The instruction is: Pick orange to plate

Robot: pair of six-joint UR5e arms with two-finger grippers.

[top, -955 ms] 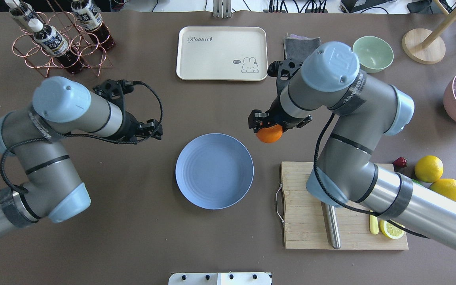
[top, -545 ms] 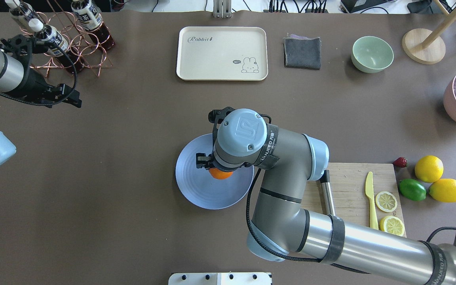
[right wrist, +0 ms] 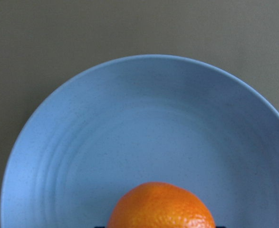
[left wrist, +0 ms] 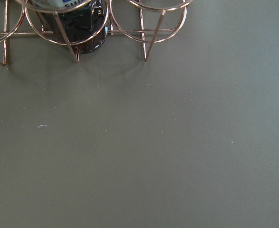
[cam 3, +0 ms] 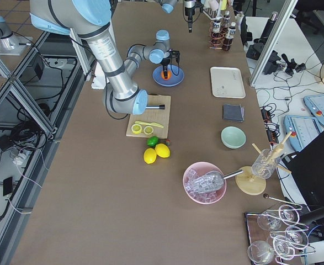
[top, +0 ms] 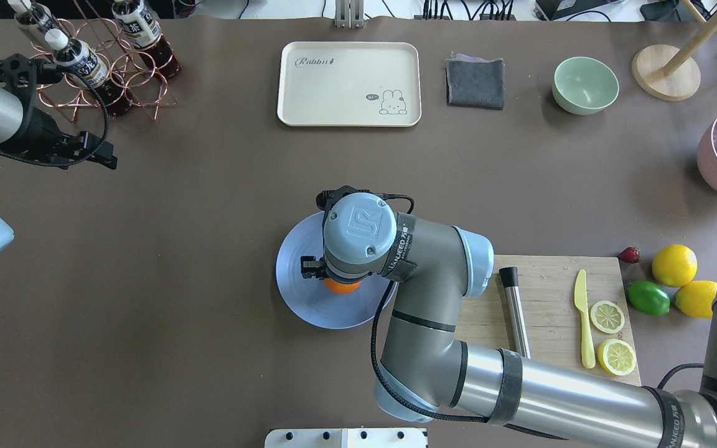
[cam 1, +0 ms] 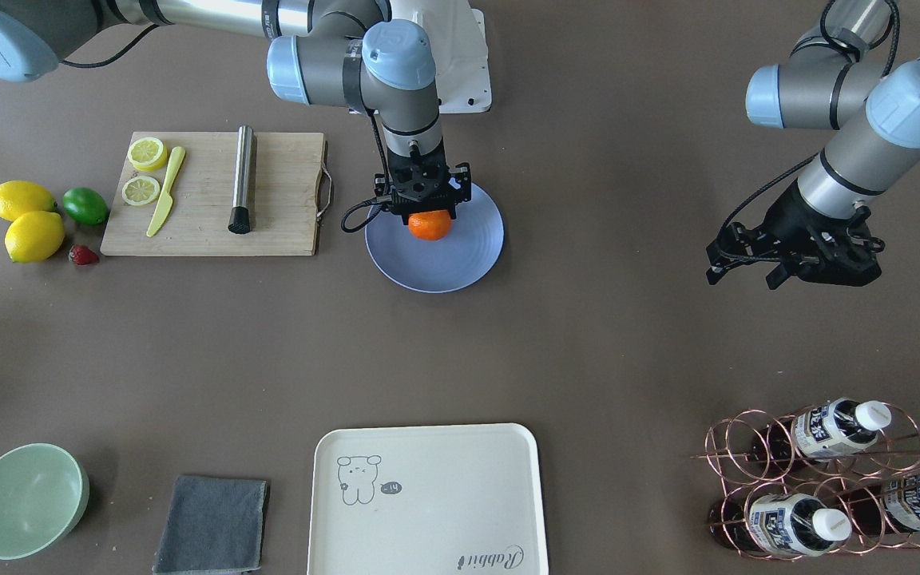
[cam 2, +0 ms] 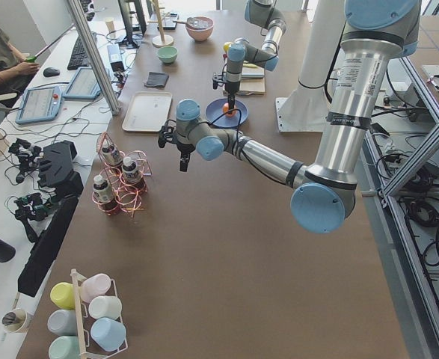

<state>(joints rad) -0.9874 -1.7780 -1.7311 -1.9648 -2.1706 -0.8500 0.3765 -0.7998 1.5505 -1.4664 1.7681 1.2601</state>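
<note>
Gripping orange (cam 1: 430, 227) in right hand (cam 1: 429, 214) | held over blue plate (cam 1: 468, 255) middle, slightly nearer robot than half-second ago | left hand (top: 106, 158) near bottle rack (top: 147, 93), barely shifted left, open

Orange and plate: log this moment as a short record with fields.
orange: held in the right gripper, over the plate's inner area
plate: blue, nothing else on it
orange touching plate: cannot tell
left gripper: open, empty, on the bottle rack side, far from the plate
stage: orange at the plate, not yet released
</note>
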